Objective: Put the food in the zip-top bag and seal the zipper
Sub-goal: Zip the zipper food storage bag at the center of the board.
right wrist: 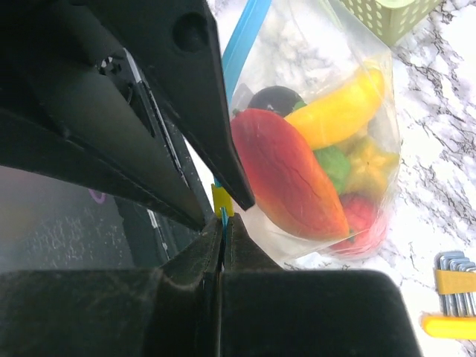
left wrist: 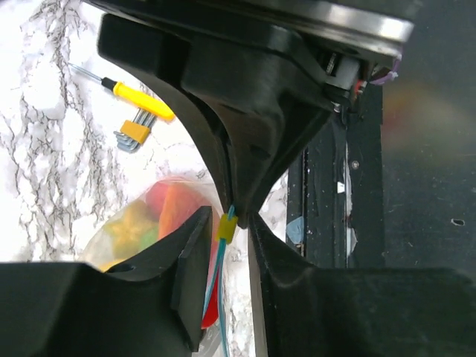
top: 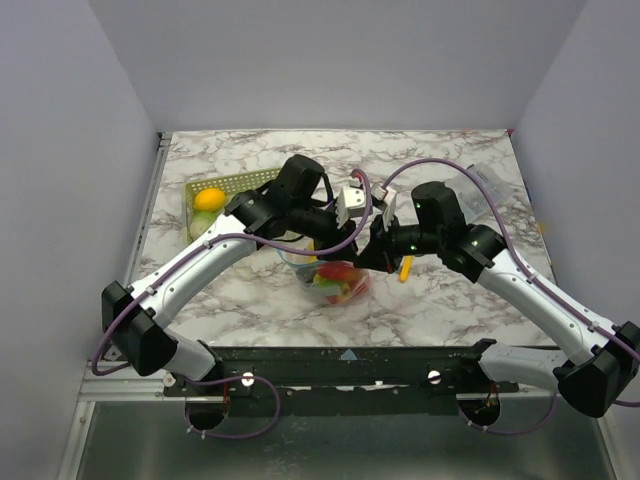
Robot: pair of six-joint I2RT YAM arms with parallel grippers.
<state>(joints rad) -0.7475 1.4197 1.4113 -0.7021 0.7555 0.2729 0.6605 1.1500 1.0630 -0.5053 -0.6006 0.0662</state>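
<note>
R hand pinched on zipper (right wrist: 244, 33), L still closing on it.

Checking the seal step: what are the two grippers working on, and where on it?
Only one holds the zip-top bag by its zipper: the right gripper is pinched shut at the yellow slider, and the left gripper is still closing around it.

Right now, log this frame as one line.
stage: sealing | left fingers: closing on zipper | right fingers: shut on zipper | zip-top bag: holds food | basket: orange fruit remains
</note>
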